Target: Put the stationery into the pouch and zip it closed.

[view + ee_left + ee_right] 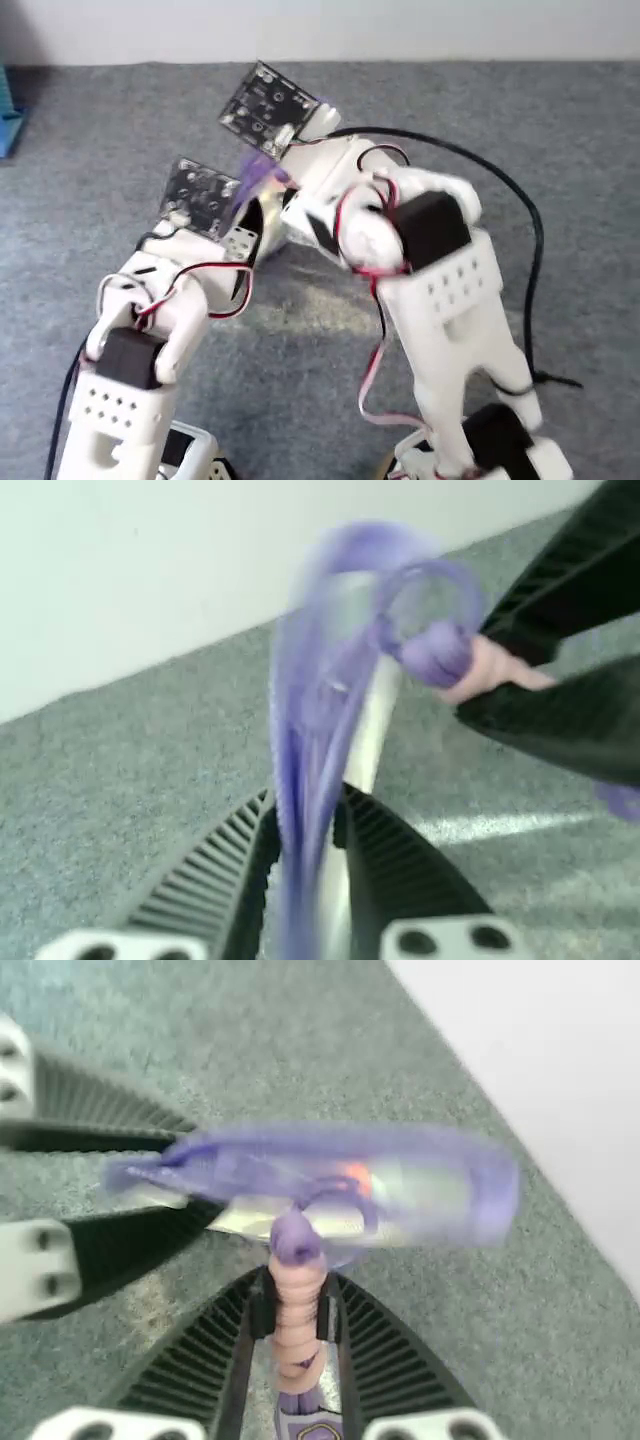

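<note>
A see-through purple pouch (256, 176) hangs above the grey table between both grippers. In the left wrist view my left gripper (305, 852) is shut on one edge of the pouch (325, 680), and a pale long item (368, 725) shows through its side. In the right wrist view my right gripper (293, 1305) is shut on the pink and purple zip pull (295, 1285) under the pouch (340, 1185). The left gripper (190, 1175) holds the pouch's other end there. The right gripper (500, 685) pinches the zip pull (478, 670) in the left wrist view.
The grey felt table (560, 150) stretches around both arms, with a white wall (400, 30) at the back. A blue object (8, 115) sits at the far left edge. A black cable (525, 205) loops beside one arm.
</note>
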Controlling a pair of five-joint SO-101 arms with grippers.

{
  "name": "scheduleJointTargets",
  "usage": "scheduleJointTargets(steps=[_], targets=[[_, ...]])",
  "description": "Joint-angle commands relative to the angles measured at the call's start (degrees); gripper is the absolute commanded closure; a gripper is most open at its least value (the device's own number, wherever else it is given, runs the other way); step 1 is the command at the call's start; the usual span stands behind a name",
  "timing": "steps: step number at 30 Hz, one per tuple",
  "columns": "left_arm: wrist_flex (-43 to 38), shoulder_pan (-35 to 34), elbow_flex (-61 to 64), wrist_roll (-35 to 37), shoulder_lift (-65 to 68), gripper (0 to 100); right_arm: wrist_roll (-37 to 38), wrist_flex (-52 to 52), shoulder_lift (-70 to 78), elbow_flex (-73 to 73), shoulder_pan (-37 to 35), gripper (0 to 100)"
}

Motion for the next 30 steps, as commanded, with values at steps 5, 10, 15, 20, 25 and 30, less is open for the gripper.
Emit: scheduleJointTargets(steps=[5, 10, 15, 20, 25, 30], targets=[[-0.9, 4.2, 2.6, -0.8, -9.7, 99, 0.2, -0.6, -0.7, -1.1, 2.2, 99.1], [-1.2, 5.6, 10.5, -2.7, -16.3, 99, 0.2, -2.2, -0.7, -1.1, 2.2, 99.1], [-0.9, 5.3, 15.7, -2.7, -23.9, 99, 0.4, -11.0, -0.3, -1.1, 4.7, 99.1], [-0.8, 5.3, 19.6, -2.6, -31.2, 99, 0.5, -21.8, 1.4, 0.4, 9.4, 99.1], [-0.8, 5.2, 22.3, -2.6, -36.7, 99, 0.5, -29.1, 5.5, 1.0, 13.1, 99.1], [0.4, 5.2, 22.5, -2.7, -39.1, 99, 0.3, -29.7, 6.7, 1.0, 13.3, 99.1]])
